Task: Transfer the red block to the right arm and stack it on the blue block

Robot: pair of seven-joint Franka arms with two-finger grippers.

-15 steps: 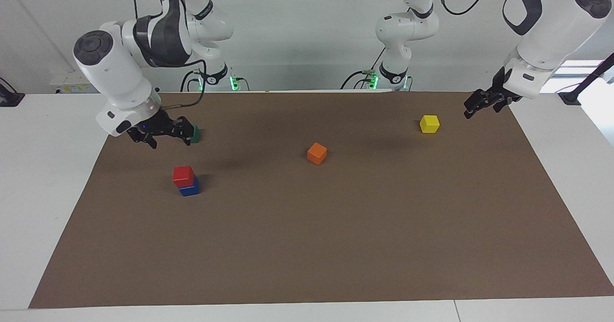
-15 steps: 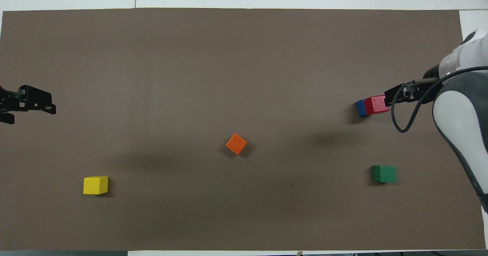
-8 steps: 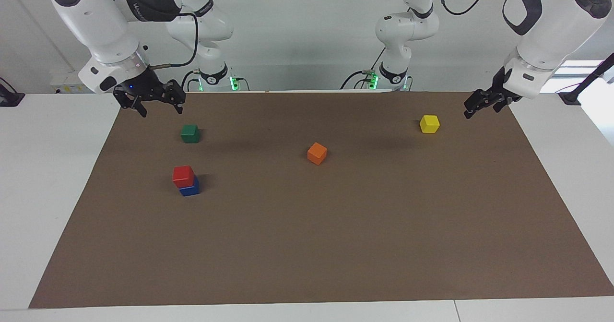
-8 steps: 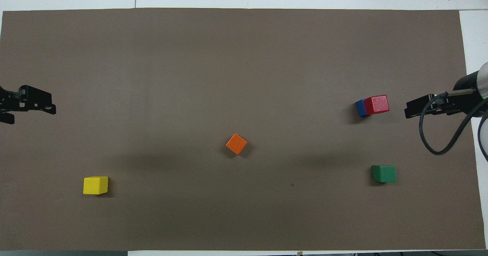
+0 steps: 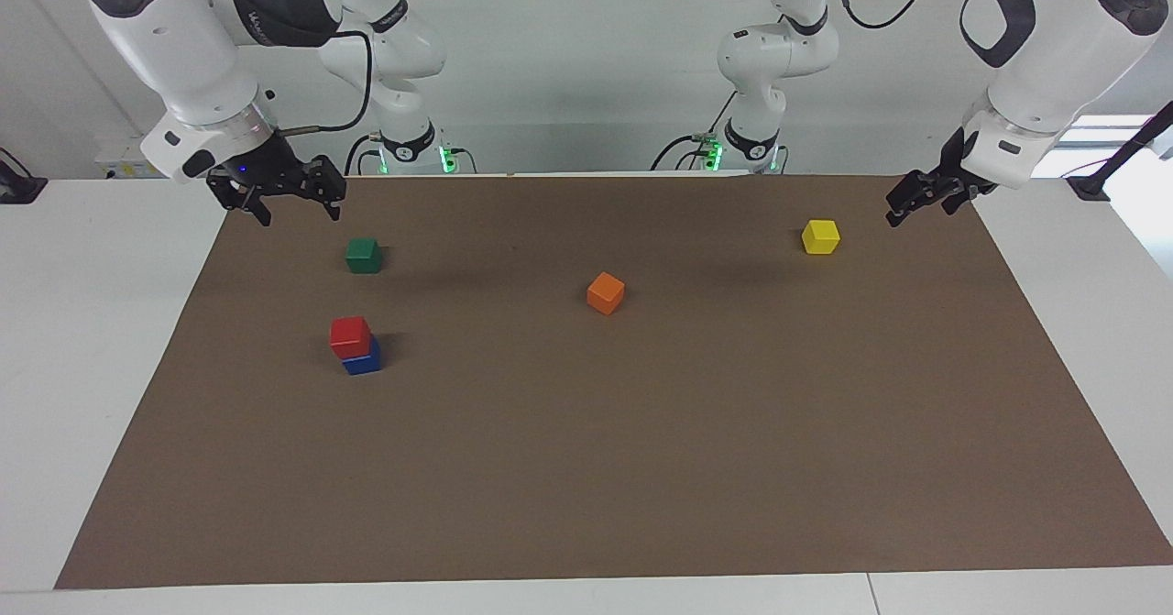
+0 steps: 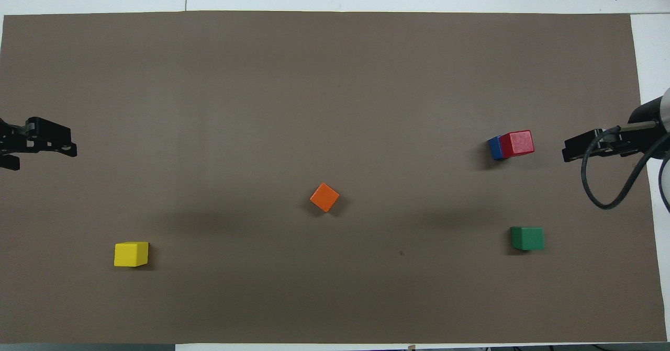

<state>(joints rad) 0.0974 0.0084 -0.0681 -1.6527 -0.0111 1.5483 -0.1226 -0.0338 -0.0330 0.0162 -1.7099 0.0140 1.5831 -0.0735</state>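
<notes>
The red block rests on top of the blue block, set a little askew, toward the right arm's end of the brown mat. My right gripper hangs open and empty, raised over the mat's edge at that end, well apart from the stack. My left gripper waits open and empty over the mat's edge at the left arm's end.
A green block lies nearer to the robots than the stack. An orange block sits mid-mat, and a yellow block toward the left arm's end. White table surrounds the mat.
My right gripper has risen from near the stack and drawn back toward the mat's edge, away from the stack. The stack and the left arm have not moved.
</notes>
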